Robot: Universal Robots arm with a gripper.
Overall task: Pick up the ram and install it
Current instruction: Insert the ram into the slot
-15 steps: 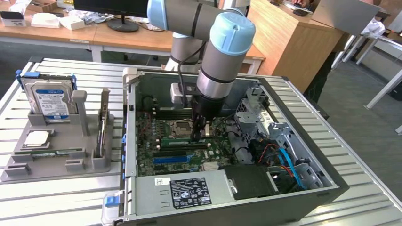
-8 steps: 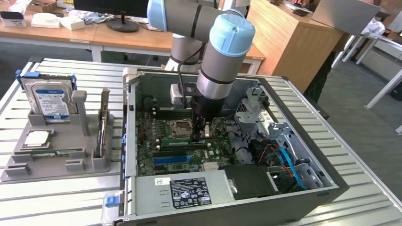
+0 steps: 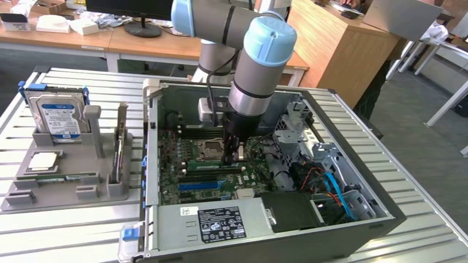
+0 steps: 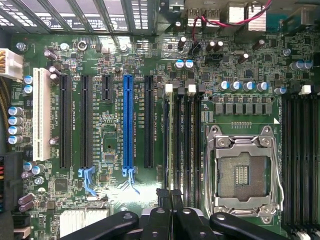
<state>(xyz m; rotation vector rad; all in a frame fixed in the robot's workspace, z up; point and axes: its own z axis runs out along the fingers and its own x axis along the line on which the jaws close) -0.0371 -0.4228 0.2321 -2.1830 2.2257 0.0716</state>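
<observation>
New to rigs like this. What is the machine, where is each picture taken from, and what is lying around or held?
The machine is a robot arm with a gripper at its tip. The exterior view, from outside, shows a slatted table carrying an opened computer case, into which the arm reaches. On that view's left, a grey tray holds a hard drive, a square silver chip and what looks like a narrow green memory stick. The wrist view looks down from the arm at the case's circuit board. The gripper is closed above it; whether it pinches anything, I cannot tell.
</observation>
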